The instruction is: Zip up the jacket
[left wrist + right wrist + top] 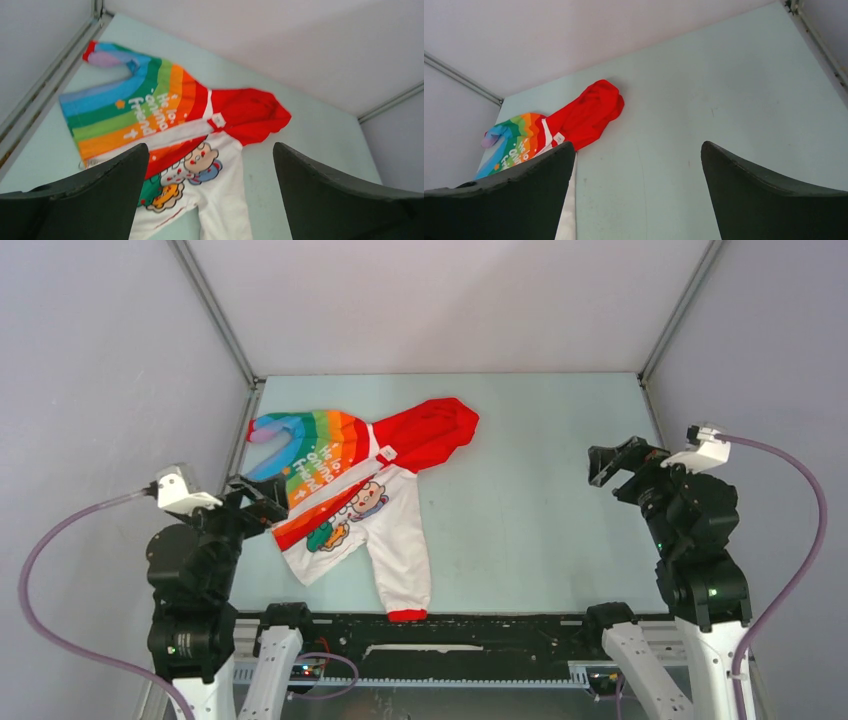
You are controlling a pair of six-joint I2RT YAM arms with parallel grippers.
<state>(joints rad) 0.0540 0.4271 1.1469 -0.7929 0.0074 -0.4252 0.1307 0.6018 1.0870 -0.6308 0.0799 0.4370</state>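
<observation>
The jacket lies flat on the left part of the pale green desk, well apart from the right arm. Its red hood points toward the back wall and to the right. The rainbow-striped half with white lettering faces the left wall, its sleeve bent up toward the back left corner. The white half with the cartoon print trails toward the near edge and ends in a red cuff. A red band runs slantwise where the two halves meet; whether the front is fastened there I cannot tell. The left pincer stands wide open high above the desk, with nothing between its fingers. The right pincer is also spread wide and empty, raised over bare desk on the right side, facing the garment from a distance.
</observation>
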